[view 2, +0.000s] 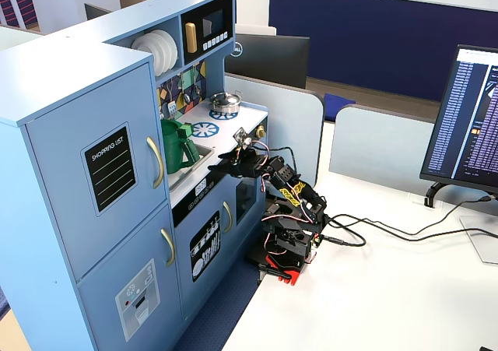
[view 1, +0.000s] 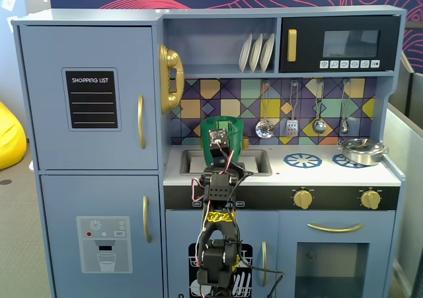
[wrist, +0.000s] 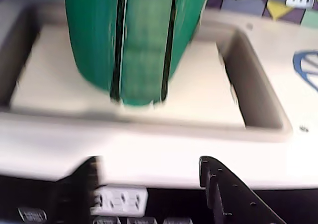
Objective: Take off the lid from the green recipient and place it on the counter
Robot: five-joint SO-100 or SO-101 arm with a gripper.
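The green recipient [wrist: 144, 40] stands upright in the recessed sink [wrist: 256, 102], its ribbed strap handle facing me; it also shows in both fixed views [view 1: 221, 131] [view 2: 177, 145]. Its top is cut off in the wrist view, and in the fixed views I cannot make out the lid as a separate part. My gripper [wrist: 149, 167] is open and empty, with one black finger [wrist: 221, 184] at the right and a blurred one at the left. It hovers at the front edge of the pale counter [wrist: 149, 149], short of the recipient. From the side the gripper [view 2: 223, 159] points at the sink.
A small silver pot [view 1: 361, 151] sits on the right burner ring, also in the side fixed view [view 2: 226, 100]. A bare blue burner ring [view 1: 302, 159] lies right of the sink. Utensils hang on the back wall. A grey partition stands beside the kitchen.
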